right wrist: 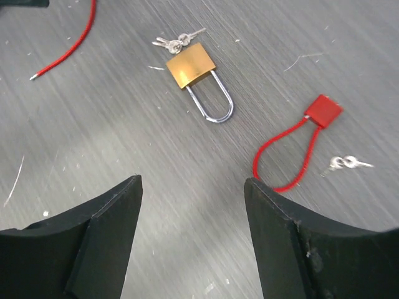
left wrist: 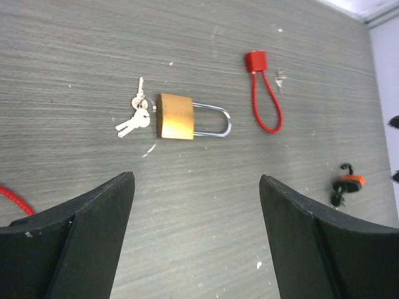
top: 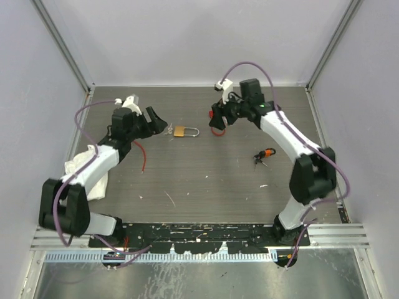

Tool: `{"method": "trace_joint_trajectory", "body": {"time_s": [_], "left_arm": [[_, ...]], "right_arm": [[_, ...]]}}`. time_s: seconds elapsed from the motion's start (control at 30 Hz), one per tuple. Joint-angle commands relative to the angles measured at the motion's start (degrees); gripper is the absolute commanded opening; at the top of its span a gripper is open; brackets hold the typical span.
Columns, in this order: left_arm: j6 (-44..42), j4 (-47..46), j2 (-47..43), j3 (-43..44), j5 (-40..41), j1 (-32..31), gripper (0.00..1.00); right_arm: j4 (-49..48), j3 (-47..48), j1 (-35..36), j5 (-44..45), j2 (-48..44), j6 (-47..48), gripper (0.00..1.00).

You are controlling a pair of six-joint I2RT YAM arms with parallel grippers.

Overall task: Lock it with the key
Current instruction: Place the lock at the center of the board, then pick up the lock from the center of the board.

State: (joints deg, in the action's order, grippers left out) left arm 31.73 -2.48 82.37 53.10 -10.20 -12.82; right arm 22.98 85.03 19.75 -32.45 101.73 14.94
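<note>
No text, label, brand, number or sign is legible in any view. The brass padlock (left wrist: 175,116) and the red cable lock (left wrist: 255,61) show plain faces; any marking on them is too small to read.

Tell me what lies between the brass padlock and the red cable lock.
Nothing: the left wrist view shows bare table between the brass padlock and the red cable lock.

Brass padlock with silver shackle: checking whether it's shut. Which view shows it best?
Left wrist: the brass padlock lies sharp, whole shackle visible. Right wrist shows it whole too, near the top edge; top external shows it tiny.
</note>
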Motion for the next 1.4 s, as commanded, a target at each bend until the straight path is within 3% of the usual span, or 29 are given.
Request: {"method": "trace_joint_trajectory", "body": {"time_s": [0.0,0.07,0.2,0.3,0.37,0.4,0.47,0.57,0.77,1.03,1.37], "left_arm": [[-3.57,-6.33,-12.29,-7.1,-2.25,-0.09,0.86],[-2.25,-11.41,-16.58,-11.01,-6.68,0.03,0.99],[2.94,-20.53,-20.45,-16.54,-16.93,0.06,0.98],[5.61,-20.15,-21.66,-17.76,-23.0,-0.05,0.98],[4.15,-15.12,-23.05,-16.97,-24.99,-1.54,0.98],[1.41,-11.6,-24.45,-16.45,-23.58,-3.41,0.98],[-6.4,-4.45,-28.06,-15.71,-12.78,-9.9,0.98],[-13.72,-1.21,-32.41,-16.37,-0.78,-19.48,0.98],[-18.6,-3.38,-34.3,-22.46,11.21,-21.79,0.98],[-19.89,-13.67,-31.28,-31.83,13.8,-22.23,0.98],[-19.52,-15.64,-34.03,-34.8,14.34,-22.66,0.98]], "right_arm": [[3.44,-9.06,-3.16,-2.63,-14.15,10.06,0.72],[2.97,-13.08,-5.7,-5.47,-19.59,10.81,0.72],[2.87,-17.45,-12.06,-12.61,-26.13,10.28,0.72],[2.87,-19.62,-15.25,-15.44,-28.97,10.0,0.72],[2.86,-20.85,-17.03,-17.48,-30.52,10.19,0.72],[2.94,-21.4,-17.75,-18.22,-30.92,10.2,0.72],[2.94,-22.51,-18.98,-19.27,-31.59,10.34,0.72],[2.91,-23.38,-21.44,-20.51,-31.72,10.63,0.72],[3.46,-23.83,-24.62,-21.97,-30.39,11.07,0.72],[4.92,-23.5,-25.81,-15.86,-27.29,13.16,0.73],[7.03,-23.07,-29.81,-4.25,-25.38,17.53,0.73]]}}
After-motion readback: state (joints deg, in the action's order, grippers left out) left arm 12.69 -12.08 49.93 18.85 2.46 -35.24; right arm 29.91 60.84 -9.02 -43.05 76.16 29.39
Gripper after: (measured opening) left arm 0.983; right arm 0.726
